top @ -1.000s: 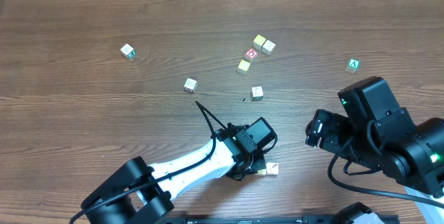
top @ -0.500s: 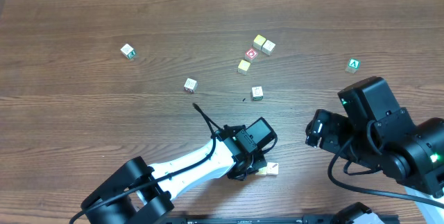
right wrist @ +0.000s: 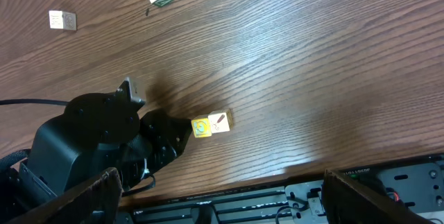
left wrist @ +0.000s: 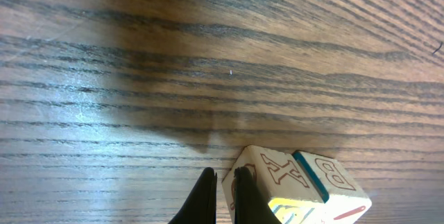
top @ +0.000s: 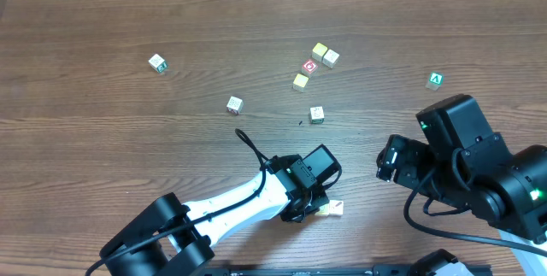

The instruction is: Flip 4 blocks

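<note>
As left tool (left wrist: 223, 181), pinched closed on nothing, touches two joined blocks (left wrist: 291, 182), push may slide pair along counter (left wrist: 208, 57), not tip one; right tool (right wrist: 222, 207) spread wide, empty

The left end effector (right wrist: 184, 132) lies beside a yellow block (right wrist: 201, 127) touching a cream block (right wrist: 220, 121).

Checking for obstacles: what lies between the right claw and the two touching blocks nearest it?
Nothing; the right wrist view shows only bare table between the right claw and the two blocks.
</note>
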Robot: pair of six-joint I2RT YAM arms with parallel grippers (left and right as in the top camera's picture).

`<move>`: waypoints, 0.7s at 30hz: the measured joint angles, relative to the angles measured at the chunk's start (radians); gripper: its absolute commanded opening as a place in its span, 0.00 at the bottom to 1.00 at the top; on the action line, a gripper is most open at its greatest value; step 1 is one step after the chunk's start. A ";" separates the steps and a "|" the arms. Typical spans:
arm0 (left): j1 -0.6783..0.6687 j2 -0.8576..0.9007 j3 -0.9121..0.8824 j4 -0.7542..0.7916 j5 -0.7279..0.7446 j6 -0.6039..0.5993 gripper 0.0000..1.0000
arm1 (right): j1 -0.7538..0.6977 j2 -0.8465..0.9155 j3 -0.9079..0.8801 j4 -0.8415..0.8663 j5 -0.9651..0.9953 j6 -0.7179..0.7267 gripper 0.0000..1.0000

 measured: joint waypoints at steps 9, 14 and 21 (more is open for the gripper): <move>0.108 -0.002 0.000 -0.068 -0.035 0.173 0.17 | 0.000 0.000 0.000 -0.002 0.000 -0.001 0.93; 0.218 -0.009 0.008 -0.066 -0.092 0.402 0.56 | 0.000 0.000 0.000 0.000 0.004 -0.019 0.96; 0.381 -0.013 0.021 -0.005 -0.141 0.710 0.74 | 0.000 0.000 0.000 0.000 0.008 -0.025 0.99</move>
